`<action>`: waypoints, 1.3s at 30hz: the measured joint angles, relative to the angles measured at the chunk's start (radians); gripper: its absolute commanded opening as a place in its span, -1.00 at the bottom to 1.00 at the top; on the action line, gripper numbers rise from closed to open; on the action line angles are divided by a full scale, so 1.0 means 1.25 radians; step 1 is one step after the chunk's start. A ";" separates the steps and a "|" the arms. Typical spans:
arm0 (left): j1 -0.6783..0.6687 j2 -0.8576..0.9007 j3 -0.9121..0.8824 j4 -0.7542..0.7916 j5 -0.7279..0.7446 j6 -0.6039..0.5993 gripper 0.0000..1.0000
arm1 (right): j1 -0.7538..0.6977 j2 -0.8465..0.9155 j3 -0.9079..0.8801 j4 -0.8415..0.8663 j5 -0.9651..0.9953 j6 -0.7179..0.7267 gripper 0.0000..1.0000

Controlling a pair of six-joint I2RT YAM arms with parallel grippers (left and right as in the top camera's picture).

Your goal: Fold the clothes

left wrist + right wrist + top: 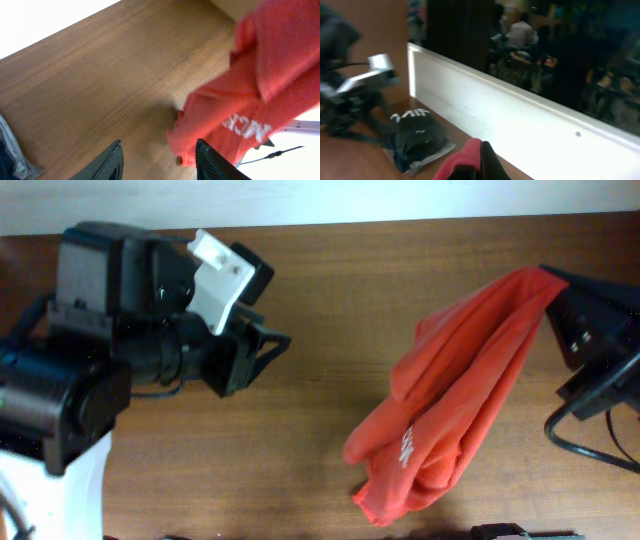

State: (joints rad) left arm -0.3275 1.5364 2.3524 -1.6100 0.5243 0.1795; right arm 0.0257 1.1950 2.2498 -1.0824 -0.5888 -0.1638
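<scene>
The brown wooden table [400, 290] is filling the overhead view. The orange-red short-sleeved cotton T-shirt [460, 390] is hanging over the table's right half. Its upper end is rising toward the right edge, and its bunched lower end, with white lettering, is resting on the wood. The left gripper [157, 162] is hovering over bare wood left of the T-shirt, its black fingers standing apart with nothing between them. The right gripper [479, 161] is pinching a fold of the red cloth, jaws closed on it. In the right wrist view, a crumpled black garment with white letters [417, 135] is lying on the table.
</scene>
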 measured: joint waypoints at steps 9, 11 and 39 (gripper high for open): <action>0.000 -0.013 0.000 0.016 -0.028 0.005 -0.08 | 0.000 0.002 0.000 -0.027 0.193 0.103 -0.92; 0.000 -0.019 0.000 0.025 -0.031 0.006 -0.08 | 0.000 0.005 0.000 -0.056 0.256 0.135 -0.92; -0.377 0.189 0.000 0.109 -0.157 0.025 -0.10 | 0.000 0.022 0.000 0.029 0.386 0.321 -0.92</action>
State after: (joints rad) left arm -0.7986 1.7729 2.3524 -1.4742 0.3283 0.2104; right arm 0.0257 1.2224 2.2494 -1.0462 -0.1059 0.2375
